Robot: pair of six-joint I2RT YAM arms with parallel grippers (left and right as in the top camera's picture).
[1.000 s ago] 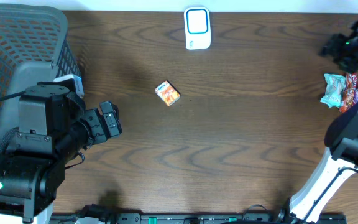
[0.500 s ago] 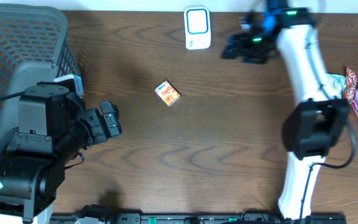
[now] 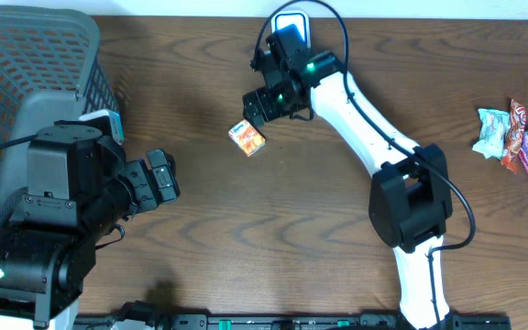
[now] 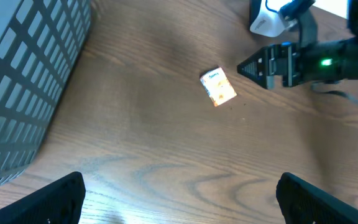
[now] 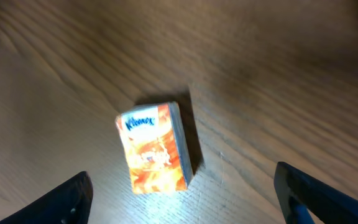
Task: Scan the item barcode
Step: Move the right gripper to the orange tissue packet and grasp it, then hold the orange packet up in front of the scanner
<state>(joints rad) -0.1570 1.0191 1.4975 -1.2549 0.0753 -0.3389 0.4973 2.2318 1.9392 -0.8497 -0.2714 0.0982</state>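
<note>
On the wooden table (image 5: 278, 74) lies a small orange Kleenex pack (image 5: 154, 148).

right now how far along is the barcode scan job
Early. Done: the right tool hovers open by the Kleenex pack, lined up for a pickup. In hand: nothing; the pack lies flat on the table and the left tool sits open. Left: grasp the pack and show its barcode to the white scanner.
</note>
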